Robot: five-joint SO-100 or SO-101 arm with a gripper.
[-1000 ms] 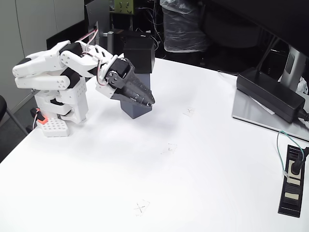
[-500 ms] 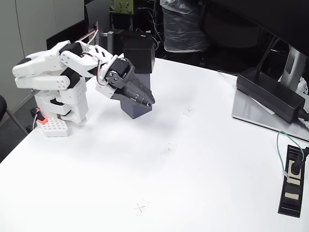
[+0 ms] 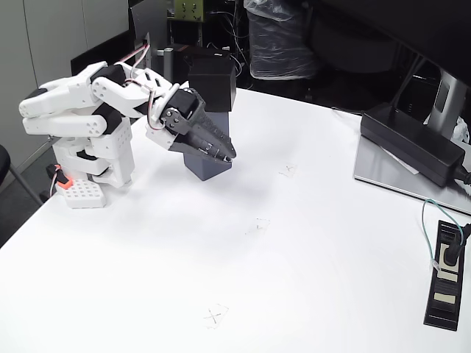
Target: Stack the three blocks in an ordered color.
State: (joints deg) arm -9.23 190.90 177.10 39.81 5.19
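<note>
Fixed view, gripper (image 3: 227,156) closed, tips against slate-grey block (image 3: 208,168), black block (image 3: 213,82) stacked above

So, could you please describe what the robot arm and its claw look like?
The arm is built of white plastic segments with black motor blocks at the joints. Pink and white cables loop over its top. The claw is black and tapers to a point. An orange part sits at the base.
</note>
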